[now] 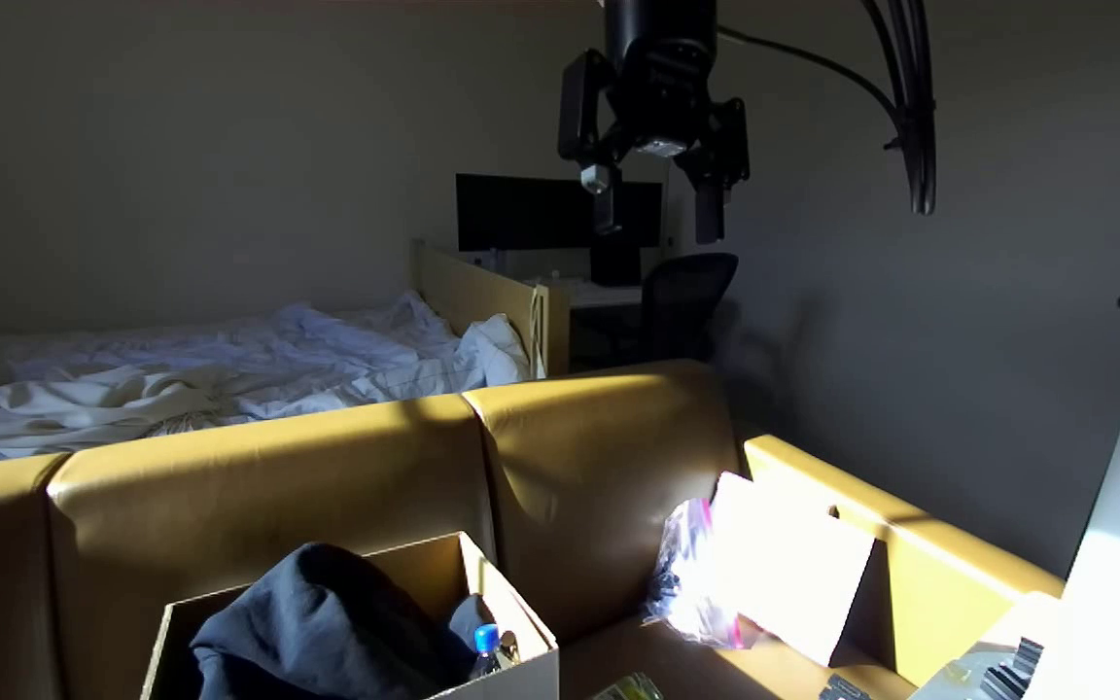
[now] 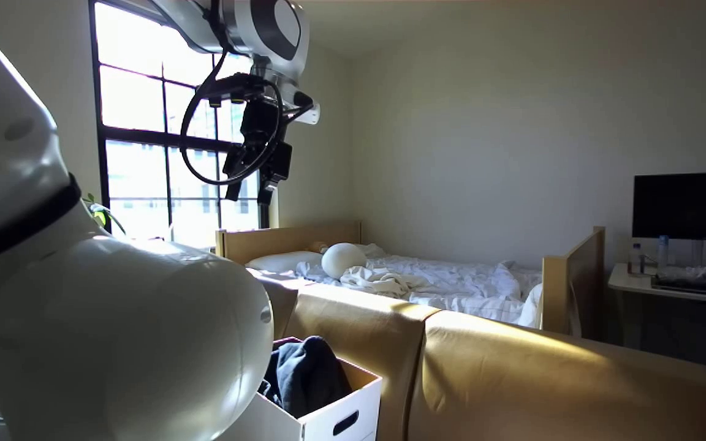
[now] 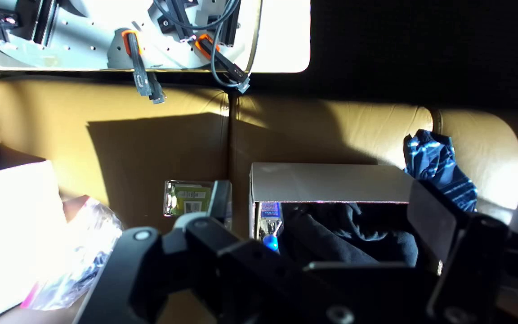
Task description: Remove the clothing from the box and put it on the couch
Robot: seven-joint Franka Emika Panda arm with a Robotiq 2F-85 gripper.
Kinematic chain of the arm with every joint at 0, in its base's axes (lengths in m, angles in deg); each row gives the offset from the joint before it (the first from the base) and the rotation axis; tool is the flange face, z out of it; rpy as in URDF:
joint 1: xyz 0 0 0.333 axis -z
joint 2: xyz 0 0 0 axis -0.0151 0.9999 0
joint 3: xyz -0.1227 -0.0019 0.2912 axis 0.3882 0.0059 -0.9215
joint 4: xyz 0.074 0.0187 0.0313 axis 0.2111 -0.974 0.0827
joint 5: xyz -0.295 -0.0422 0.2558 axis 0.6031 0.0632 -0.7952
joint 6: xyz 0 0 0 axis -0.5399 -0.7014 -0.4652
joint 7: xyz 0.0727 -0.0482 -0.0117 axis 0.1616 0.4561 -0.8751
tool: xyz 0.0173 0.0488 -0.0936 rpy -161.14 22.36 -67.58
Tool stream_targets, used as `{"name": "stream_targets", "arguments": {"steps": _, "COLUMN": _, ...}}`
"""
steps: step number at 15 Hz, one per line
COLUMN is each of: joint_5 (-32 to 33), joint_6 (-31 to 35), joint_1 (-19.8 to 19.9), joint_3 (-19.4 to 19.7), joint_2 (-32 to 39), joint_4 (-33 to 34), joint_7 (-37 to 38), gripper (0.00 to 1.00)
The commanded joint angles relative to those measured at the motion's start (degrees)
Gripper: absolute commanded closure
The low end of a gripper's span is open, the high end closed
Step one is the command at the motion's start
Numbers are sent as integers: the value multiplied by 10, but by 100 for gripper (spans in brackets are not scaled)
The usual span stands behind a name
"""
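Above the couch (image 1: 609, 457): gripper (image 1: 658, 233) wide, clothing (image 1: 317, 622) in box (image 1: 429, 569)

At lower left in an exterior view, locate the box on the couch. The dark clothing lies inside it, bulging above the rim. Beside the right wall, you see a blue-capped bottle (image 1: 484, 666); the wrist view shows you its blue label (image 3: 270, 209), print not readable. Near the box, to the right, lies a clear packet (image 1: 633, 688). Its green label (image 3: 191, 198) carries a square code; the text is too small to read. Higher up, your gripper points down, well apart from the clothing; its jaws stand wide. Farther right, note the clear bag (image 1: 691, 574) with a pink strip, beside the white board (image 1: 788, 564) tilted next to the armrest (image 1: 929, 622).
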Motion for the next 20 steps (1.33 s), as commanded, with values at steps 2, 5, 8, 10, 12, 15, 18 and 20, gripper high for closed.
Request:
{"name": "stream_targets", "arguments": {"steps": 2, "joint_5": -3, "joint_6": -3, "joint_1": 9, "joint_3": -6, "joint_2": -1, "joint_4": 2, "joint_7": -4, "gripper": 0}}
{"name": "stream_targets", "arguments": {"steps": 5, "joint_5": -1, "joint_6": -3, "joint_1": 5, "joint_3": 0, "joint_2": 6, "joint_4": 2, "joint_7": -27, "gripper": 0}}
{"name": "stream_targets", "arguments": {"steps": 8, "joint_5": 12, "joint_6": 18, "joint_1": 3, "joint_3": 16, "joint_2": 53, "joint_4": 0, "joint_7": -108, "gripper": 0}}
{"name": "stream_targets", "arguments": {"steps": 10, "joint_5": -8, "joint_6": 52, "joint_1": 0, "joint_3": 28, "joint_2": 103, "joint_4": 7, "joint_7": -161, "gripper": 0}}
{"name": "stream_targets", "arguments": {"steps": 12, "joint_5": 0, "joint_6": 83, "joint_1": -6, "joint_3": 27, "joint_2": 176, "joint_4": 31, "joint_7": -208, "gripper": 0}}
{"name": "stream_targets", "arguments": {"steps": 15, "joint_5": 20, "joint_6": 132, "joint_1": -18, "joint_3": 3, "joint_2": 291, "joint_4": 76, "joint_7": -219, "gripper": 0}}
{"name": "stream_targets", "arguments": {"steps": 18, "joint_5": 106, "joint_6": 224, "joint_1": -52, "joint_3": -35, "joint_2": 388, "joint_4": 115, "joint_7": -139, "gripper": 0}}
{"name": "stream_targets", "arguments": {"steps": 20, "joint_5": 186, "joint_6": 283, "joint_1": -87, "joint_3": -46, "joint_2": 458, "joint_4": 151, "joint_7": -78, "gripper": 0}}
